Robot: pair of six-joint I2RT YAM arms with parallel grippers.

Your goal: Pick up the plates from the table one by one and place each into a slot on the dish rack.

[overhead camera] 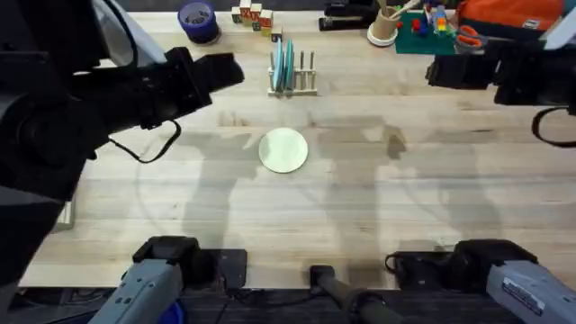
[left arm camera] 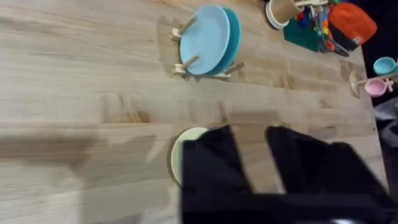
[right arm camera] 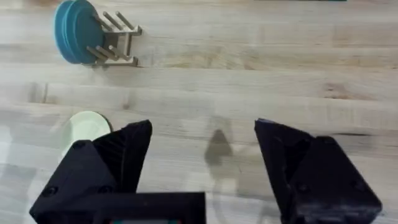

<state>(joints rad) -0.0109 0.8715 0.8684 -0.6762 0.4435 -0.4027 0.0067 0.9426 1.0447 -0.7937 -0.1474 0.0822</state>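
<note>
A cream-yellow plate (overhead camera: 283, 149) lies flat on the wooden table (overhead camera: 378, 207), near the dish rack (overhead camera: 292, 74), where two light blue plates (overhead camera: 283, 65) stand upright in slots. The left gripper (left arm camera: 256, 155) is partly open and closing, and the right gripper (right arm camera: 202, 155) hangs spread wide, both holding nothing.

Your table (overhead camera: 378, 207) is pale wooden planking with plain grain and a matt finish. The rack (overhead camera: 301, 85) is bare light wood, dowels and base alike. The cream plate (overhead camera: 283, 149) looks smooth and matt; the blue plates (left arm camera: 211, 38) look smooth too. Both tools (left arm camera: 255, 162) (right arm camera: 202, 162) look like matt black plastic.
</note>
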